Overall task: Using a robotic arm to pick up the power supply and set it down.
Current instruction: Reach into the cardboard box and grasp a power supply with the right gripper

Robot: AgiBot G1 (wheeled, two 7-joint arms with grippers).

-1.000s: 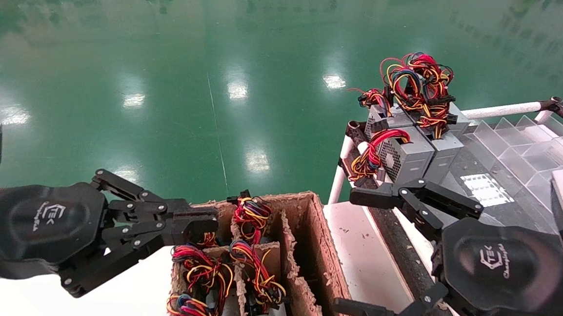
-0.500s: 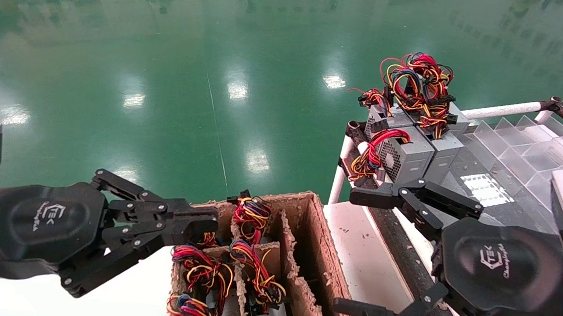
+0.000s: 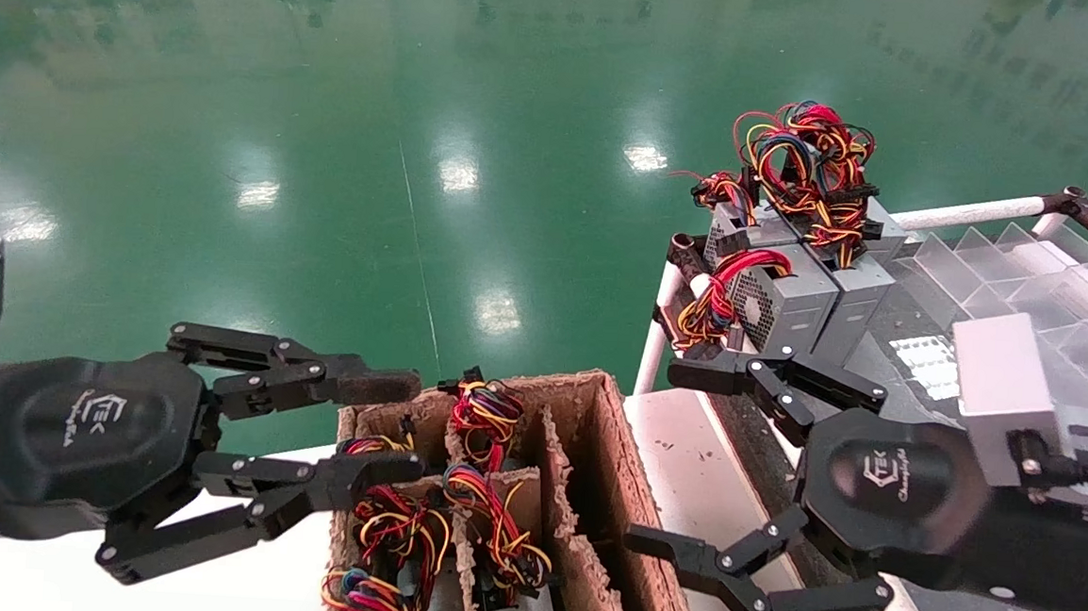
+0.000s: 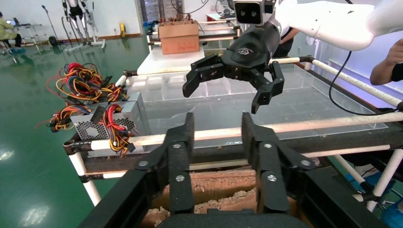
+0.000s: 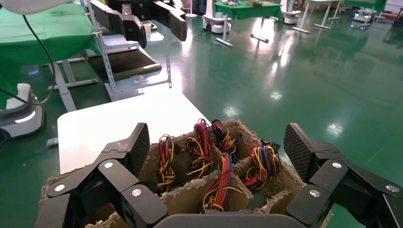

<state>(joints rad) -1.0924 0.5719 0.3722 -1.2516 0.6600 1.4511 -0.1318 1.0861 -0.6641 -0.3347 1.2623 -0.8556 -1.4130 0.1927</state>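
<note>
So here's my setup right now: my left pincer (image 3: 362, 427) is slightly open, hovering at the far-left corner of the cardboard box (image 3: 590, 478), one finger above the rim and the other reaching over the first compartments. Nothing in its grip. From the left wrist camera its two fingers (image 4: 183, 142) stand slightly apart, looking across the white rail (image 4: 304, 126) at my other arm.

My right pincer (image 3: 676, 460) is wide open and empty, hanging over the white counter (image 3: 703, 485) just right of the box, fingers pointed toward it. In the right wrist view the divided box sits right between its spread fingers (image 5: 135, 147).

The power supplies (image 3: 457, 489) sit down in the box's cardboard compartments. Mostly I only see their wire tufts in yellow, red, orange and black, plus a bit of grey metal at the bottom edge of the head view. I can't tell which one I'm lined up with.

Off to the far right, a few more grey units (image 3: 809, 293) with big wire bundles stand together on the corner of the rack (image 3: 970, 213), next to clear plastic dividers (image 3: 1028, 269).
</note>
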